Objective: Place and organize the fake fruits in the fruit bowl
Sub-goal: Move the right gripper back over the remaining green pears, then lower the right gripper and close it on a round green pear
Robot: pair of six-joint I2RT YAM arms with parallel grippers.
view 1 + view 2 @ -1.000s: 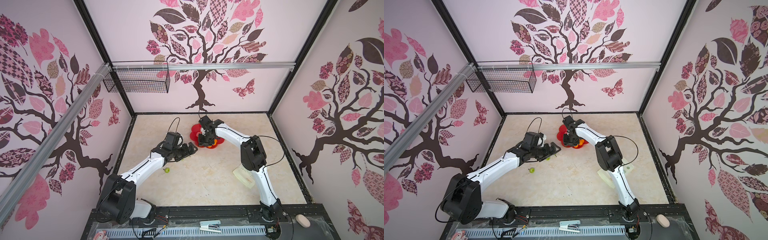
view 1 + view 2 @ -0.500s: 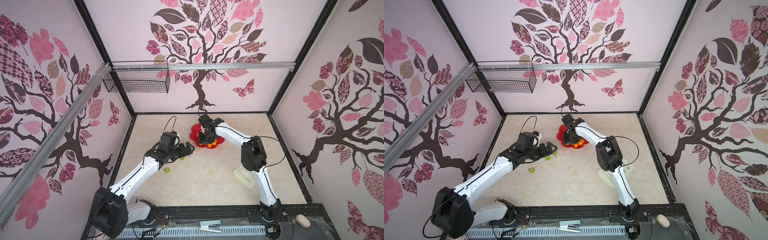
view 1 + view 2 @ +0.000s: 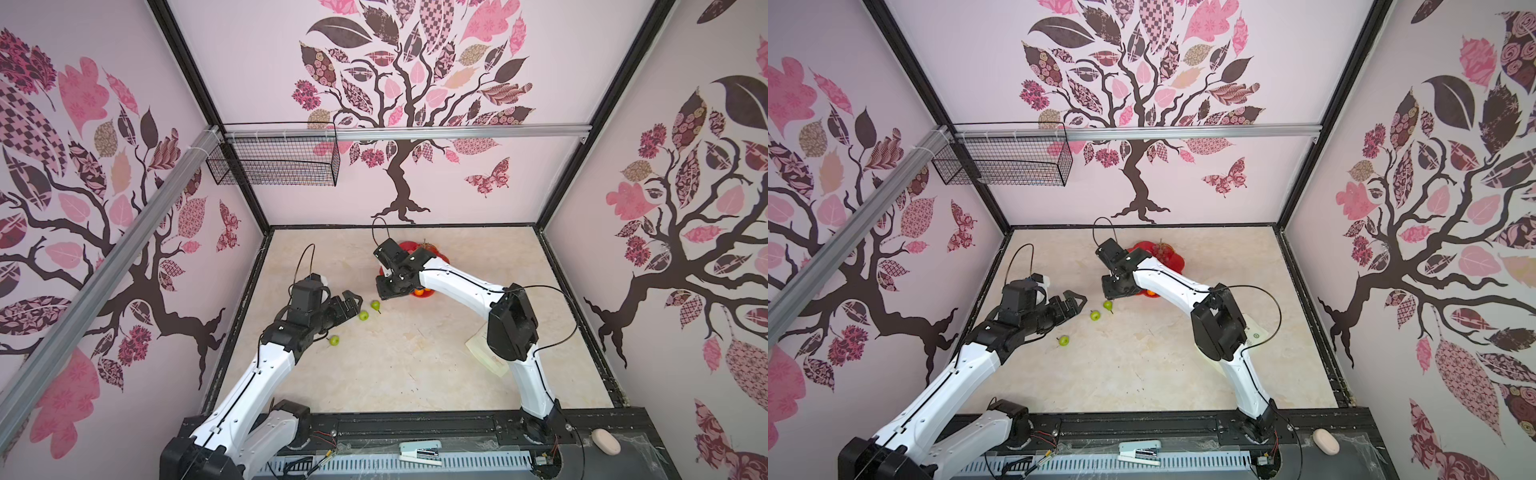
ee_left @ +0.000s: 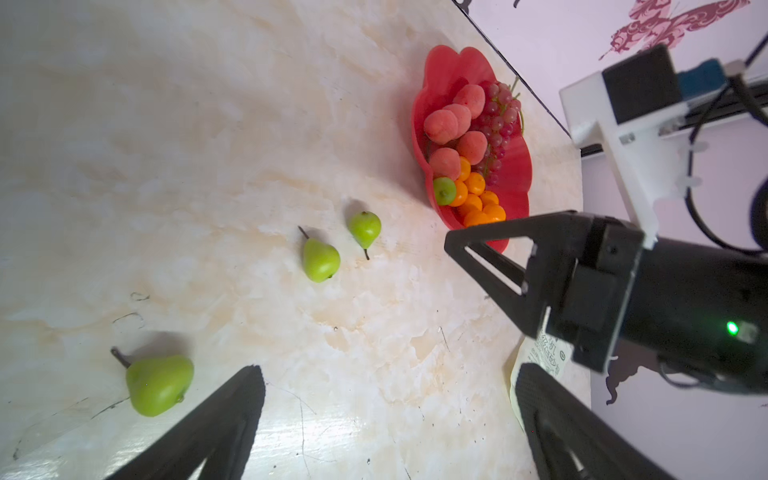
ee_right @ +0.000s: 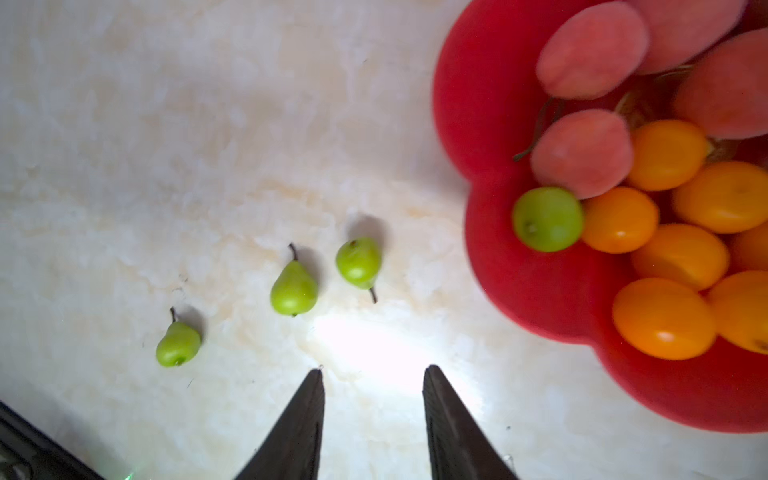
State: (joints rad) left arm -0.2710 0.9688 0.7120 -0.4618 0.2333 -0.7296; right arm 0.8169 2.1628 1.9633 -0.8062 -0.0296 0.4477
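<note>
The red flower-shaped fruit bowl (image 3: pixel 436 254) (image 3: pixel 1173 261) (image 4: pixel 440 75) (image 5: pixel 490 104) holds peaches (image 4: pixel 451 120), oranges (image 5: pixel 677 257), a grape bunch (image 4: pixel 496 120) and one green fruit (image 5: pixel 547 219). Three green pears lie on the table in front of it and to its left (image 3: pixel 375 305) (image 3: pixel 363 315) (image 3: pixel 334 340). My right gripper (image 5: pixel 374 372) (image 3: pixel 384 293) hangs open over bare table between the bowl and the nearest pear (image 5: pixel 358 262). My left gripper (image 4: pixel 388 374) (image 3: pixel 353 301) is wide open and empty, just left of the pears.
A cream printed pouch (image 3: pixel 486 353) (image 4: pixel 544 353) lies at the right, partly under the right arm. A black wire basket (image 3: pixel 274 166) hangs on the back-left wall. A stapler (image 3: pixel 419 451) rests on the front rail.
The right gripper has moved off the bowl, to the left, toward the pears. The left gripper has drawn back to the left, away from the bowl.
</note>
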